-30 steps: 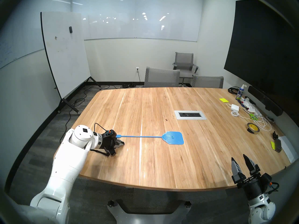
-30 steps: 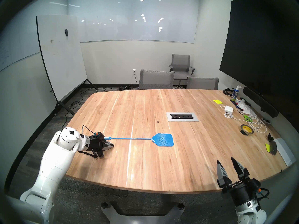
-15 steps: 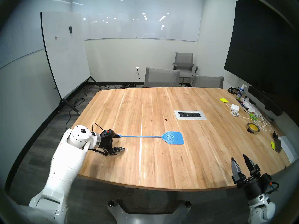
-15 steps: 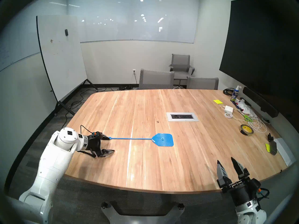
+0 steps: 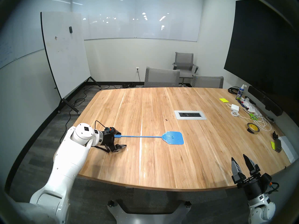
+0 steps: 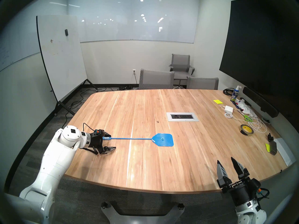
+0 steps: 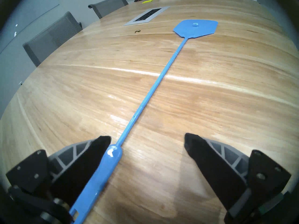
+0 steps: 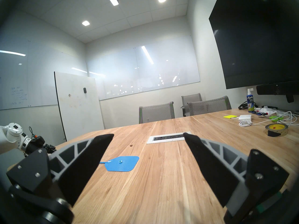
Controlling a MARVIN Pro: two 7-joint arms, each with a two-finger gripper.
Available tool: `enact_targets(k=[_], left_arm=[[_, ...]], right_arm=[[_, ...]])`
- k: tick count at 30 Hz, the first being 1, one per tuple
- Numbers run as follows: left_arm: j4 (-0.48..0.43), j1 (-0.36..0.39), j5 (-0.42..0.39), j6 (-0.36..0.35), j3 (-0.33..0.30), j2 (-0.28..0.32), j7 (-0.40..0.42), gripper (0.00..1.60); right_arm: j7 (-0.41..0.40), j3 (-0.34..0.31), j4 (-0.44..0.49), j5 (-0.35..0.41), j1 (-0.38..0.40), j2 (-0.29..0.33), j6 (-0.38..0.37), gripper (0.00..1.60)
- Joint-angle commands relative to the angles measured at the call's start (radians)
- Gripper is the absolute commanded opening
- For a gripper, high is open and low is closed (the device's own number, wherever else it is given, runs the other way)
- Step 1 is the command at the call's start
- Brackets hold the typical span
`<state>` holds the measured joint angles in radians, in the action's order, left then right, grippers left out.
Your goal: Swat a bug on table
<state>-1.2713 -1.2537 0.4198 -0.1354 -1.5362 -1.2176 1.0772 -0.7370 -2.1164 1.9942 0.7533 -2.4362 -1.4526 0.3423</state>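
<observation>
Swatter (image 5: 172,137): lies flat on the surface (image 5: 145,167), handle toward the left edge, likely set for a side grasp.
Left end effector (image 7: 147,138): wide open, straddling the handle; one finger (image 7: 90,154) just beside it, nothing gripped.
Right end effector (image 5: 239,162): open, empty, at the near right corner.
Bug (image 5: 166,120): mid-surface, just beside the outlet panel (image 5: 190,114), apart from the swatter's head.

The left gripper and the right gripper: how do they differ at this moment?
The left gripper lies low over the light-brown wood-plank table, astride the handle of the blue plastic fly swatter; the right gripper hangs apart at the near edge, around nothing. Left points slantwise down, right away from the robot. Both are open.
</observation>
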Motion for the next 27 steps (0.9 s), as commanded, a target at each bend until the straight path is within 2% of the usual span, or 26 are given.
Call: enact_targets(k=[1, 6, 11, 17, 18, 19, 21, 22, 23, 27], left_arm=[[0.035, 0.052, -0.005, 0.004, -0.004, -0.010, -0.009, 1.60], [0.084, 0.075, -0.019, -0.011, -0.010, -0.016, 0.006, 1.60], [0.107, 0.084, -0.046, -0.081, -0.031, -0.028, 0.030, 1.60], [0.117, 0.072, -0.056, -0.087, -0.035, -0.027, 0.046, 1.60], [0.119, 0.070, -0.057, -0.084, -0.036, -0.026, 0.048, 1.50], [0.119, 0.067, -0.057, -0.083, -0.038, -0.024, 0.049, 0.97], [0.121, 0.063, -0.058, -0.077, -0.040, -0.020, 0.052, 0.44], [0.116, 0.059, -0.056, -0.072, -0.039, -0.015, 0.054, 0.29], [0.115, 0.057, -0.057, -0.072, -0.041, -0.013, 0.055, 0.16], [0.102, 0.038, -0.058, -0.063, -0.047, -0.002, 0.058, 0.17]], right_arm=[[0.000, 0.001, 0.015, 0.000, 0.002, 0.001, -0.001, 1.60], [0.000, 0.001, 0.015, 0.000, 0.002, 0.001, -0.001, 1.60], [0.000, 0.001, 0.015, 0.000, 0.002, 0.001, -0.001, 1.60], [0.000, 0.001, 0.015, 0.000, 0.002, 0.001, -0.001, 1.60], [0.000, 0.001, 0.015, 0.000, 0.002, 0.001, -0.001, 1.60], [0.000, 0.001, 0.015, 0.000, 0.002, 0.001, -0.001, 1.60], [0.000, 0.001, 0.015, 0.000, 0.002, 0.001, -0.001, 1.60], [0.000, 0.001, 0.015, 0.000, 0.002, 0.001, -0.001, 1.60], [0.000, 0.001, 0.015, 0.000, 0.002, 0.001, -0.001, 1.60], [0.000, 0.001, 0.015, 0.000, 0.002, 0.001, -0.001, 1.60]])
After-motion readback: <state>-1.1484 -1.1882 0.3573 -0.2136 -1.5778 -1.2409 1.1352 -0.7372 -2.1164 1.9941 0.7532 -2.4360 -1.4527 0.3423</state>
